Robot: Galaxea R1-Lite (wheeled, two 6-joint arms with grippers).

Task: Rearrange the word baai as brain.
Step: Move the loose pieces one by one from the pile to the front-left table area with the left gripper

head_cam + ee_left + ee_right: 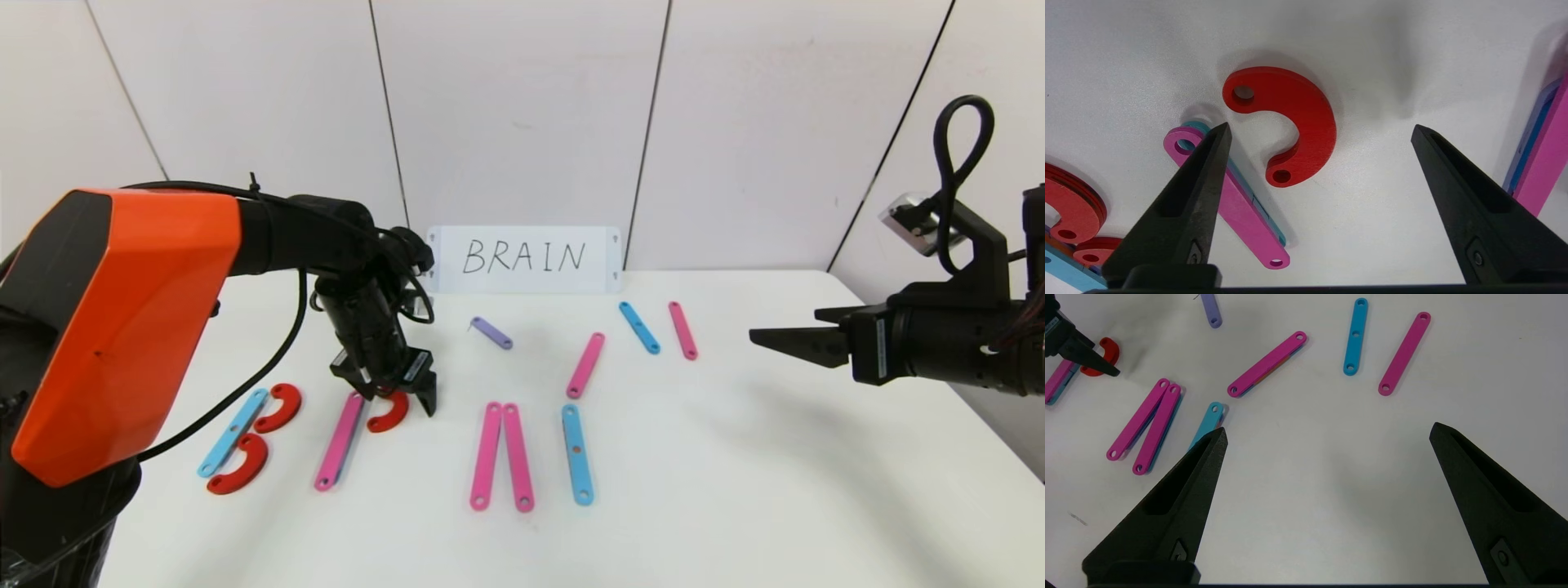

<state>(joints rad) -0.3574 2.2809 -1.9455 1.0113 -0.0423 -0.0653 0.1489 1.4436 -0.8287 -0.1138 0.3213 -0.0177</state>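
Red C-shaped curve (1294, 122) lies beside the pink strip (1237, 204), forming R's bowl; left gripper (1321, 130) hovers spread, empty; right gripper (1327, 433) parked, spread.

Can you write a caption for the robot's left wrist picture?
Open left gripper hovers over a red curve lying beside a pink strip on the white table.
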